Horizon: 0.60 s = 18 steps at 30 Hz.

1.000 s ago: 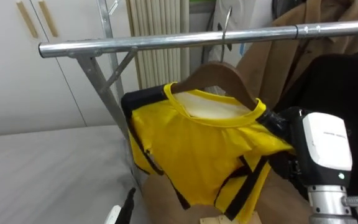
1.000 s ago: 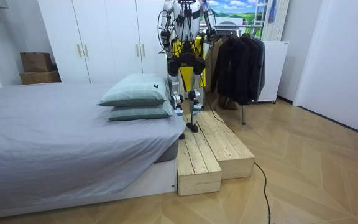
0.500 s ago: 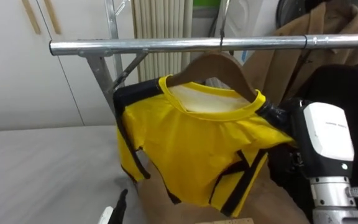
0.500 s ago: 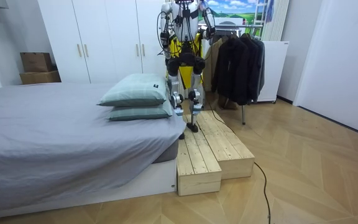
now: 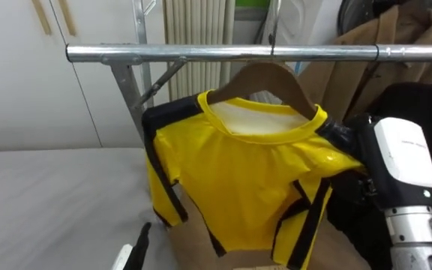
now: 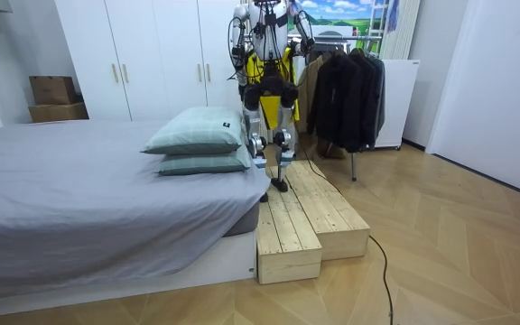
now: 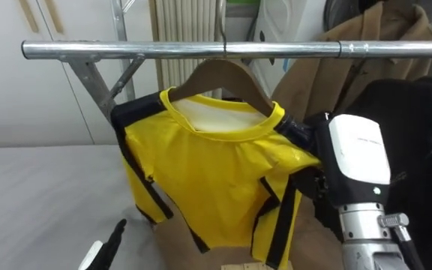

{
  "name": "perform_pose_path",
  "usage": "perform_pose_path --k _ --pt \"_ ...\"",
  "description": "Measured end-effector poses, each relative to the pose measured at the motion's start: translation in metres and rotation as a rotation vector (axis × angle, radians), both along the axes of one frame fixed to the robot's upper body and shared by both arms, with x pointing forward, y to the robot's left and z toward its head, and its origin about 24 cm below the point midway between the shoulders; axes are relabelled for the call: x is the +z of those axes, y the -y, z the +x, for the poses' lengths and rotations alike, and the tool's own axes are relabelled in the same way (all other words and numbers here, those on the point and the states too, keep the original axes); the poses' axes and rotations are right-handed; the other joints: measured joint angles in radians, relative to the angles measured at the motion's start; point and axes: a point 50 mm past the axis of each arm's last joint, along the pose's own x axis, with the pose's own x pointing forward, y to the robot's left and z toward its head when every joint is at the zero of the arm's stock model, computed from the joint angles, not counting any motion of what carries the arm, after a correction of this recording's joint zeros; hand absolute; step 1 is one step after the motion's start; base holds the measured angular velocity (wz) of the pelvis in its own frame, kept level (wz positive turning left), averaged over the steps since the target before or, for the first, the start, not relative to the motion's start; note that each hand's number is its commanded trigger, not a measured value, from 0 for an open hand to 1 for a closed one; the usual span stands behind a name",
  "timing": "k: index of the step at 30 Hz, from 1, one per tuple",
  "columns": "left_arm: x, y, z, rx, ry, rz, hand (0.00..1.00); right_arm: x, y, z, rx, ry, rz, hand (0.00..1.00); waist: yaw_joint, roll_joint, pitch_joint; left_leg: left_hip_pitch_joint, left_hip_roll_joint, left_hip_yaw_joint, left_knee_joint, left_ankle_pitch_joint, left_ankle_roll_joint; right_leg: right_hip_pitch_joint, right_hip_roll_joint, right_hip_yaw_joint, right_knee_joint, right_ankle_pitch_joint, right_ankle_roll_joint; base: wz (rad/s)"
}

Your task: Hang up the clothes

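One shirt (image 5: pixel 253 180) hangs mid-frame on a hanger (image 5: pixel 265 79), hook over the rail (image 5: pixel 201 52), which seems to bear it. The right hand (image 5: pixel 405 161) sits at its sleeve, centre right, perhaps steadying it; the left hand (image 5: pixel 139 246) is lower left. I cannot tell how either hand's fingers are set.

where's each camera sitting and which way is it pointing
Left eye view: on the robot's head, facing the metal rail and the yellow shirt on its wooden hanger; right robot hand by the shirt's shoulder, left robot hand at the bottom edge.
Right eye view: beside it, same scene and hands.
Room view: across the bedroom, facing the bed and the whole robot on the wooden platform.
Shared: the yellow shirt shows in all.
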Motion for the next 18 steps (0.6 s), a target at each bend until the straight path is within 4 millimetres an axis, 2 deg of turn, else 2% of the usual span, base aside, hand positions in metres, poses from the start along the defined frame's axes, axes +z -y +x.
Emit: perform_pose_path --k 2,11,16,18 --pt "-0.001 -0.001 -0.001 -0.001 -0.004 0.003 0.0 0.002 0.002 0.002 0.003 -0.015 0.003 1.0 0.0 -0.001 -0.0004 0.003 0.004 -0.011 0.0 0.0 -0.001 0.011 -0.002 -0.016 -0.014 0.003 -0.004 0.17" --pt "0.0 0.001 -0.001 -0.018 -0.002 -0.013 0.0 0.018 -0.005 0.016 0.054 0.014 -0.01 1.0 0.02 -0.008 0.0003 0.009 0.008 -0.024 0.0 0.004 -0.007 0.025 -0.001 -0.032 -0.017 0.005 -0.01 0.04" --pt "0.0 0.001 -0.001 -0.018 0.001 -0.013 0.0 0.016 -0.004 0.016 0.051 0.0 -0.012 1.0 0.043 -0.023 0.0088 0.012 0.007 -0.025 -0.001 0.008 -0.013 0.021 -0.006 -0.045 -0.025 0.005 -0.011 0.04" --pt "0.0 0.001 -0.001 -0.019 0.002 -0.013 0.0 0.014 -0.003 0.017 0.048 -0.011 -0.012 1.0 0.055 -0.027 0.0097 0.008 0.007 -0.027 -0.001 0.008 -0.014 0.021 -0.007 -0.048 -0.029 0.007 -0.013 0.06"
